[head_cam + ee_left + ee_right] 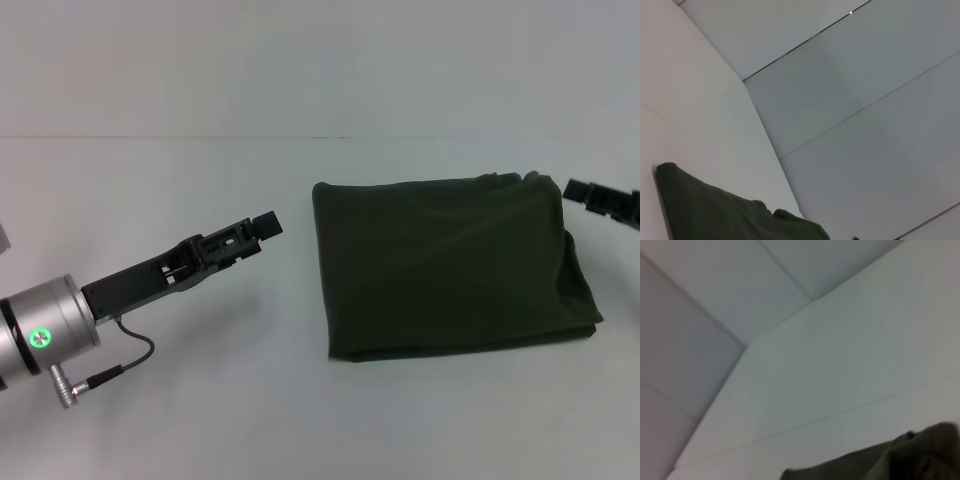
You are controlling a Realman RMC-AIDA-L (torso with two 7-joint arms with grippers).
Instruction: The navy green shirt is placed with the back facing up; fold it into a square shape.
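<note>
The navy green shirt (pixel 452 265) lies folded into a roughly square dark olive bundle on the white table, plain side up, right of centre in the head view. Its edge also shows in the left wrist view (pixel 715 212) and in the right wrist view (pixel 890 457). My left gripper (pixel 262 228) hovers to the left of the shirt, a short gap away, holding nothing. My right gripper (pixel 600 199) sits at the frame's right edge, just beside the shirt's far right corner, apart from the cloth.
The white table (pixel 180 420) stretches around the shirt, with a seam line across the back (pixel 200 137). A cable (pixel 125 365) hangs from my left wrist.
</note>
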